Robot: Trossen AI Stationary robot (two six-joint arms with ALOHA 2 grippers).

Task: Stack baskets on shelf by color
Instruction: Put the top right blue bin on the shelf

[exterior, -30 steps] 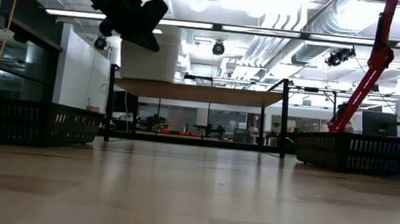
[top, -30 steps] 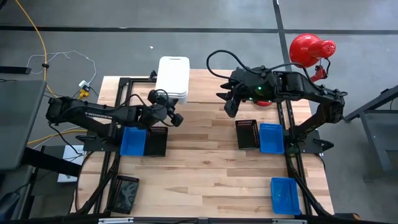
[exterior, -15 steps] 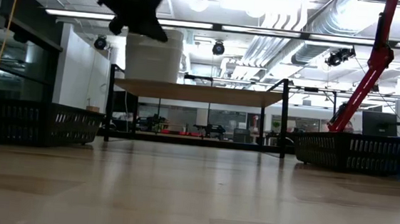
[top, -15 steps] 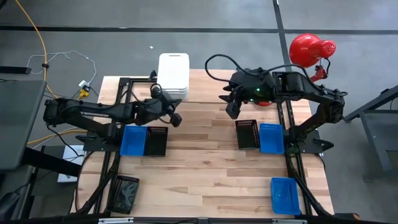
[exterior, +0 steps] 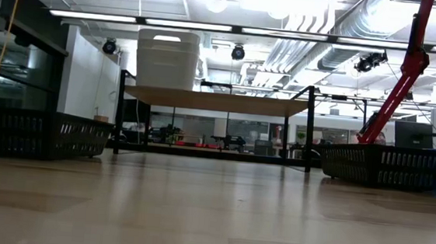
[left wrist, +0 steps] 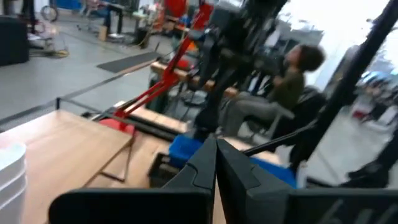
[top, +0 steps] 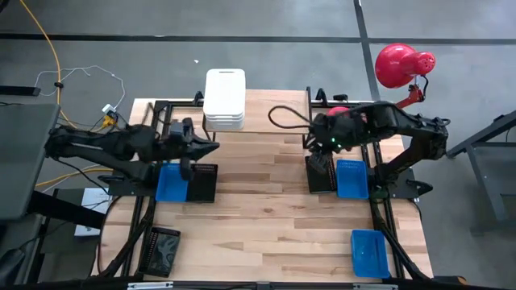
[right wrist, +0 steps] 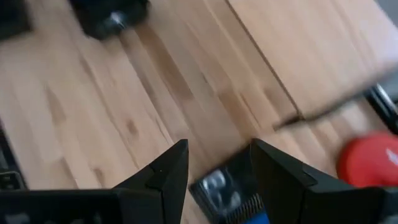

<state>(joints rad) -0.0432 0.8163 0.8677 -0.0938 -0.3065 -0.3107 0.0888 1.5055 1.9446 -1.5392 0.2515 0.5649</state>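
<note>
Left gripper [top: 211, 147] has pulled back leftward from the middle of the table; it now sits just above the left blue basket [top: 171, 182] and the left black basket [top: 202, 182], fingers pressed together, and it has left the low view entirely. Right gripper [top: 313, 150] has moved right and nearer, from beside the shelf [top: 274, 103] to just over the far end of the right black basket [top: 320, 173], fingers apart.
</note>
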